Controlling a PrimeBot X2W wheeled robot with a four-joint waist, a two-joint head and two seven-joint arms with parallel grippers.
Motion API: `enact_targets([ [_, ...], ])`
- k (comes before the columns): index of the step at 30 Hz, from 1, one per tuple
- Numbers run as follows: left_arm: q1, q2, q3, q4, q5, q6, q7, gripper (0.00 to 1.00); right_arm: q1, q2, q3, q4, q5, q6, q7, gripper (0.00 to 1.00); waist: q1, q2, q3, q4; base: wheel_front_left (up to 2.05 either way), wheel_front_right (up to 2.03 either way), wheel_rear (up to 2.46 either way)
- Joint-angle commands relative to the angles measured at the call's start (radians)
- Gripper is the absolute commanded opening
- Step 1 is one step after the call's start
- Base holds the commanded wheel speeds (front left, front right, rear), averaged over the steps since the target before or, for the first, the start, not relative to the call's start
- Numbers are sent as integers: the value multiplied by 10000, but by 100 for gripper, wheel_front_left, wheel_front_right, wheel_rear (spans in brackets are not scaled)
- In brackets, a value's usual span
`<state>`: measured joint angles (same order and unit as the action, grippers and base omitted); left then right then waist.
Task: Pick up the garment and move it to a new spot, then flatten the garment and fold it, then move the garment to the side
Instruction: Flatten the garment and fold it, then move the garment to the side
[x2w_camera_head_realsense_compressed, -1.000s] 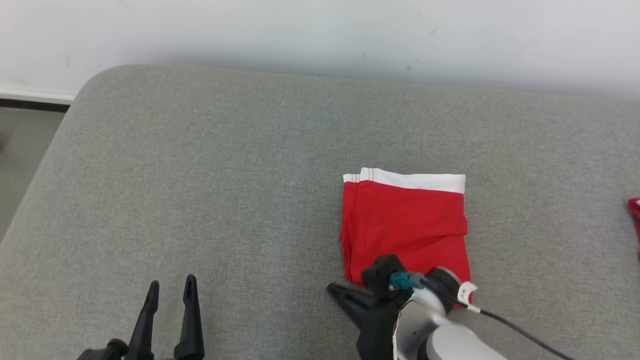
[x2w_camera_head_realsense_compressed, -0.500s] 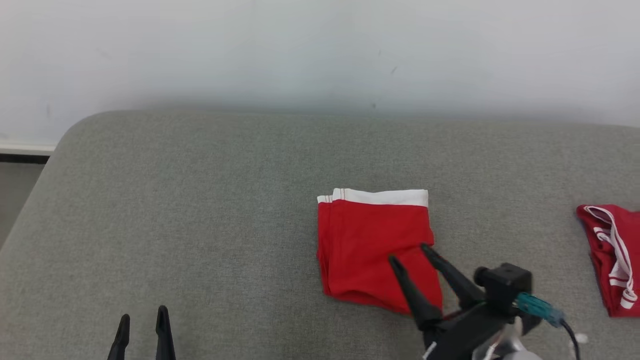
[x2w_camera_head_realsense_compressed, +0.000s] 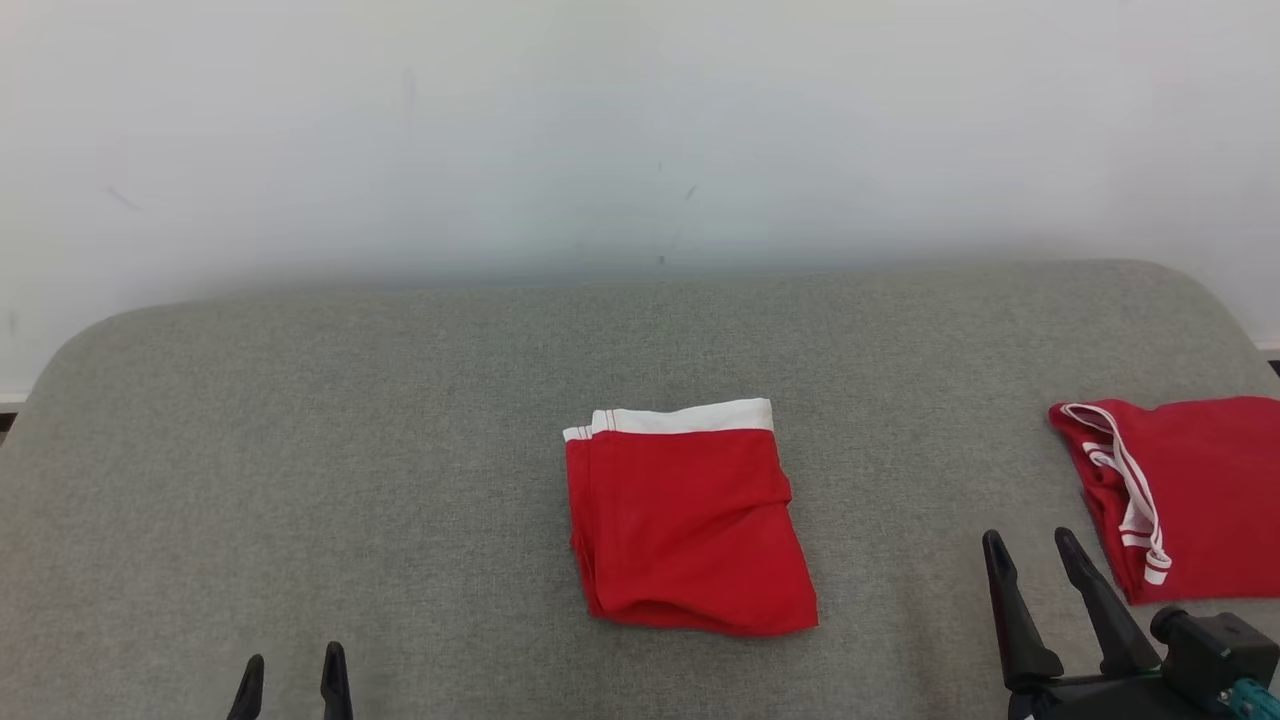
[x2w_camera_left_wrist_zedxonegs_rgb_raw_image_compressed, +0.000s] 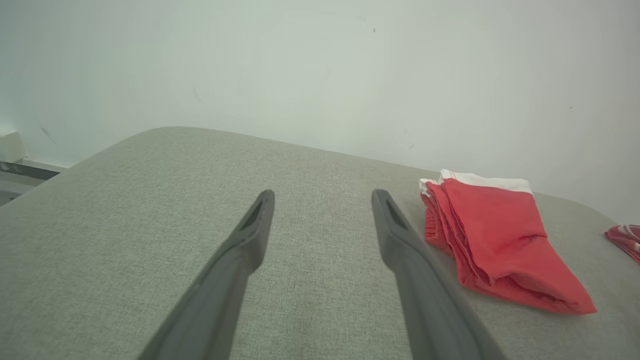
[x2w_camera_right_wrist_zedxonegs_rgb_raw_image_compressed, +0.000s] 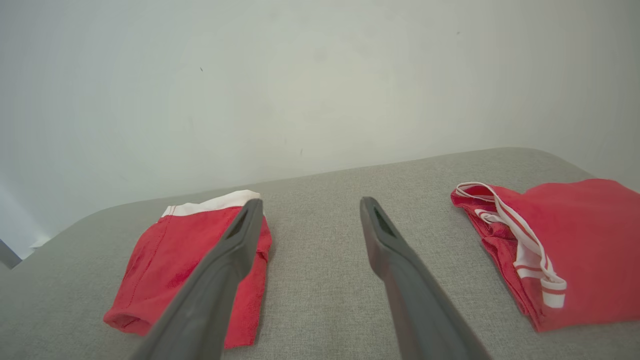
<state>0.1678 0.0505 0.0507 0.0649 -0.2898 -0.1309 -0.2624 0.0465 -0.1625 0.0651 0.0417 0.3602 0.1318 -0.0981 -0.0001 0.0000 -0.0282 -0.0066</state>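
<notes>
Neatly folded, the red garment (x2w_camera_head_realsense_compressed: 690, 525) lies mid-desk (x2w_camera_head_realsense_compressed: 350, 450) in the head view, with the left pincer (x2w_camera_head_realsense_compressed: 294, 655) and right pincer (x2w_camera_head_realsense_compressed: 1026, 540) both released and empty; a second red cloth (x2w_camera_head_realsense_compressed: 1190, 480) lies far right. Left wrist view: spread fingers over the desk, garment to their right. Right wrist view: spread fingers point between garment and cloth.

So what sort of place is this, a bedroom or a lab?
Likely a bare test room, not a lived-in home: a grey fabric-covered padded surface with rounded corners against a plain white wall, bearing a folded red garment with white waistband and another red white-striped garment.
</notes>
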Motion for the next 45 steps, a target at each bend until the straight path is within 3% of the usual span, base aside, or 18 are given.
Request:
enact_targets([
  [1,180,25,-6,72,143,10,-28,100,155,-109,-79,180,176,-27,-176,100,1,0,-156,-181,0,0,0],
  [13,339,131,-156,298,381,10,-28,100,153,-417,473,1268,646,-27,-713,100,1,0,-342,-126,0,0,0],
  [36,322,45,-86,364,456,10,-28,100,85,-229,596,1543,370,-27,-468,100,1,0,-126,-161,0,0,0],
  [41,296,29,-44,366,437,10,-28,100,-374,-176,513,1730,200,-28,204,100,1,0,-78,-178,0,0,0],
  [45,224,15,-66,385,418,10,-28,100,-1190,-149,739,1941,315,-28,1420,100,1,0,-6,-112,0,0,0],
])
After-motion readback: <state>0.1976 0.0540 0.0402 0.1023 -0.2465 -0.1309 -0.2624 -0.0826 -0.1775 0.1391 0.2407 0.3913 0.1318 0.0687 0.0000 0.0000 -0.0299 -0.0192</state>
